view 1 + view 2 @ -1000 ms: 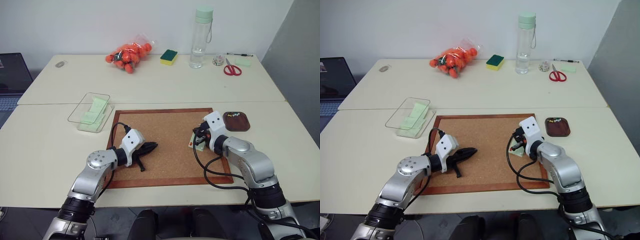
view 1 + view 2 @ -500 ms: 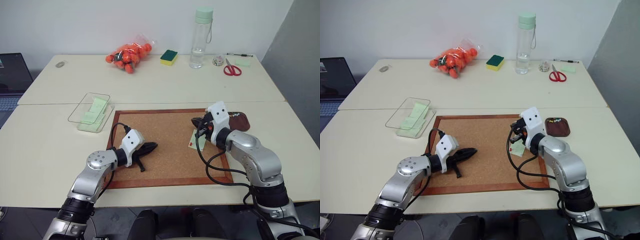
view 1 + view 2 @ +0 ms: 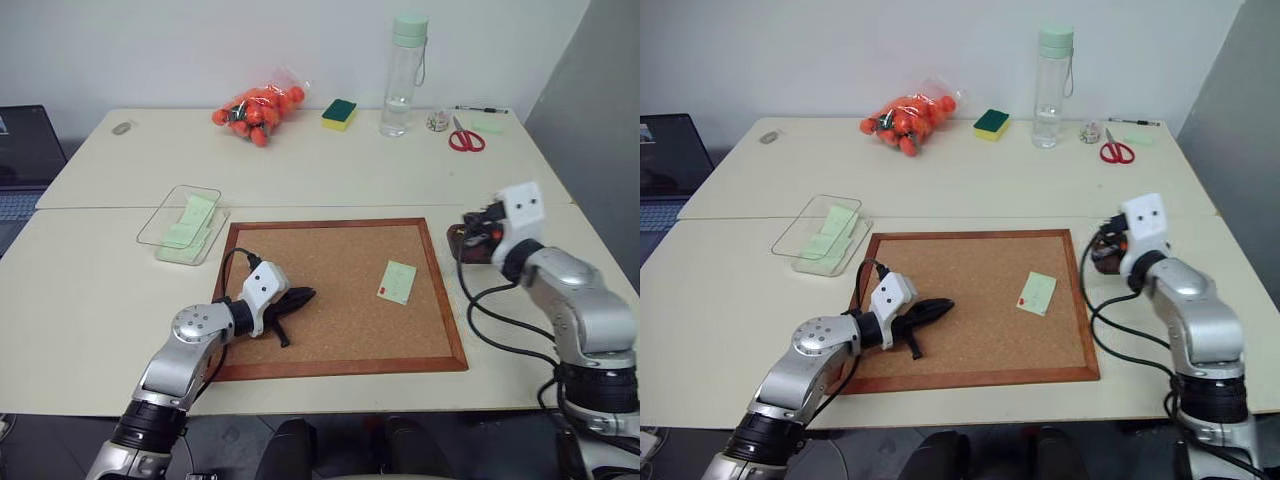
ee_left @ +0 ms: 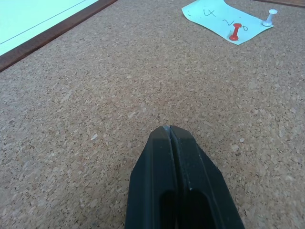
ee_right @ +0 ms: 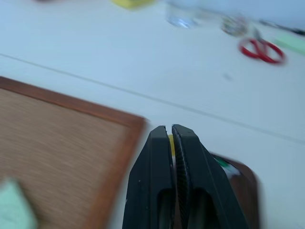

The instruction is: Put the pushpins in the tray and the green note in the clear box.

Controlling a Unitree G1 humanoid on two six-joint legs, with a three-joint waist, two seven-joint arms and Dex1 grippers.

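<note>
- While the right end effector [image 5: 171, 130] hovers over the tray [image 5: 245, 179], its jaws pinch a yellow pushpin [image 5: 170, 142].
- Left end effector [image 4: 169, 129] is closed and empty above the cork board [image 3: 330, 268]; ahead of it lies the green note [image 3: 397, 282], pinned by a red pushpin [image 4: 235, 31].

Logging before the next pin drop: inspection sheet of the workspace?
Surface: two pale tables butted together, cork board on the near one.
Job's things: green note on the board, red pushpin and white pushpin in it; tray right of the board; clear box left, green slips inside.
Clutter: bag of oranges, sponge, bottle, scissors.
Grippers: left claw shut, empty, over the cork; right claw by the tray, shut on a yellow pushpin.
Cables: black leads along the right arm.
Surroundings: laptop far left, white wall.
</note>
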